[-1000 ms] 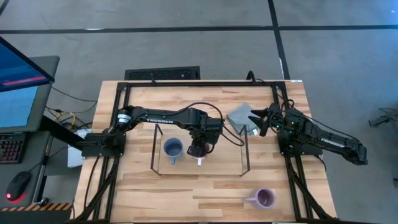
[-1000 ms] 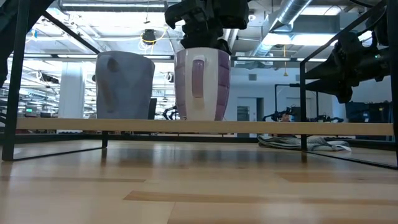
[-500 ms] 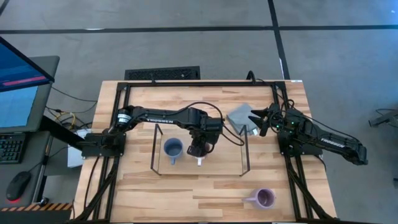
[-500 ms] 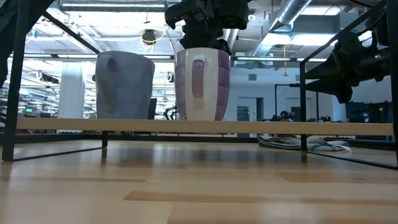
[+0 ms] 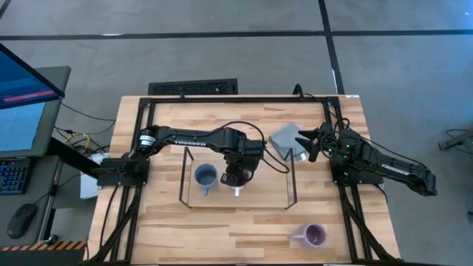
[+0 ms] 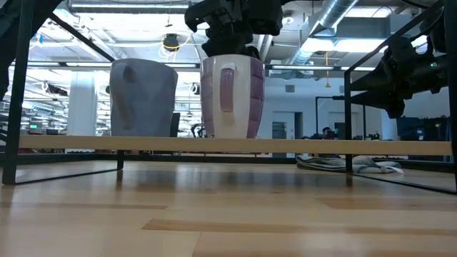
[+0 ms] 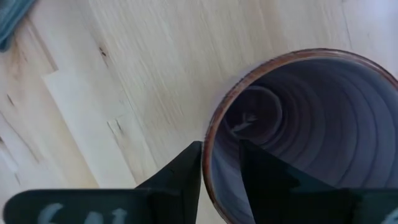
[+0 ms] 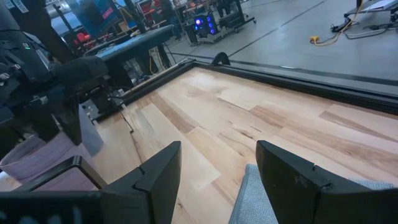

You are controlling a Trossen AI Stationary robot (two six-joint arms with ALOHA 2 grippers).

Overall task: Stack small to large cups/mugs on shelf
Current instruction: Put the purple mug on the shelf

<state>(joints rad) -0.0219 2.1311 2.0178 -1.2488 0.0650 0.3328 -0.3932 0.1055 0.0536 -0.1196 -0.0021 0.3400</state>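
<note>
So two mugs stand on the shelf (image 5: 266, 179): the blue-grey mug (image 5: 205, 176) beside my left gripper (image 5: 236, 176), whose fingers loosely straddle the lavender mug's (image 6: 231, 97) rim. The second lavender mug (image 5: 313, 236) waits on the table, well away; my right gripper (image 5: 304, 145) idles open.

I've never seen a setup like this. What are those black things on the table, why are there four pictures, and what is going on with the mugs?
These are two robot arms at a wooden table, filmed from overhead, from table height, and from a camera on each wrist. A low shelf carries a blue-grey mug and a lavender mug. The left gripper sits at that lavender mug's rim, one finger on each side of the wall, jaws loosened rather than clamped. The right gripper waits, jaws open, over a folded grey cloth. A second lavender mug stands near the table's front edge.
</note>
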